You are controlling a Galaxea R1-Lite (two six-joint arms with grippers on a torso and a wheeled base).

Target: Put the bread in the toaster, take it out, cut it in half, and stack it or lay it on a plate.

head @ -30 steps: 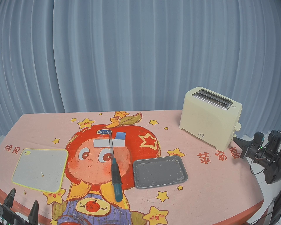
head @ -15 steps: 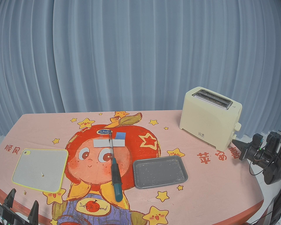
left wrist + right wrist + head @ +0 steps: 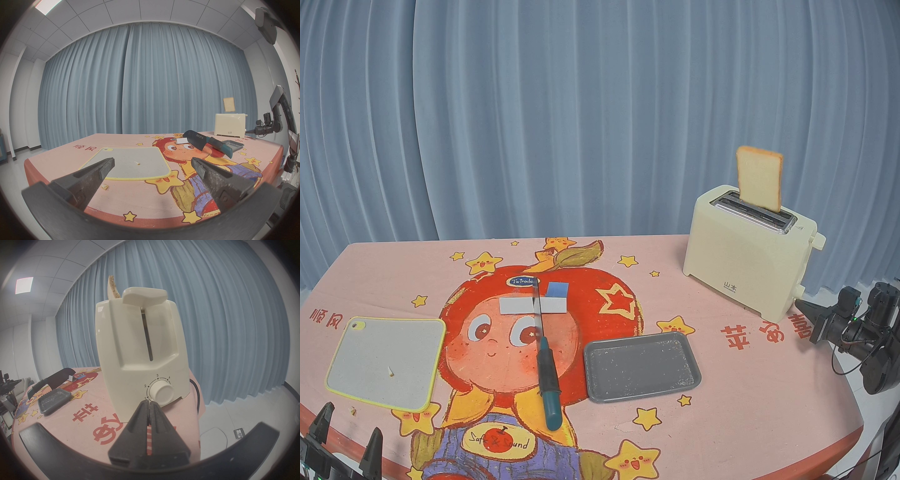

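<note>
We are observing the bread [image 3: 760,178] standing on edge directly over the slots of the toaster [image 3: 747,256], at the 1 o'clock part of the surface [image 3: 737,387]. In the left wrist view the slice is appearing just clear of the toaster's top. In the head view its lower edge is overlapping the slot line, so we cannot tell whether it is touching.

The right pincer [image 3: 805,304] is hovering just off the surface's 3 o'clock edge, fingers pressed together on nothing. Its tips are pointing toward 10 o'clock at the toaster's control end. The bread is lying toward 11 o'clock from this pincer, higher up and apart from it. The left pincer [image 3: 152,161] is sitting at the 7 o'clock corner with fingers spread wide, well apart from the bread and near the cutting board [image 3: 384,362].

A small dark mark is showing low on the toaster's front. Digits are ringing the dial [image 3: 161,390], and red characters are running along the cloth at 3 and 9 o'clock.

The bread's long axis is running vertically, crust uppermost, broad faces in line with the slots. The lever [image 3: 144,295] is sitting at the top of its track. The knife [image 3: 545,350] is lying with its handle toward 6 o'clock and blade toward 12, just beside the grey tray [image 3: 640,365].
</note>
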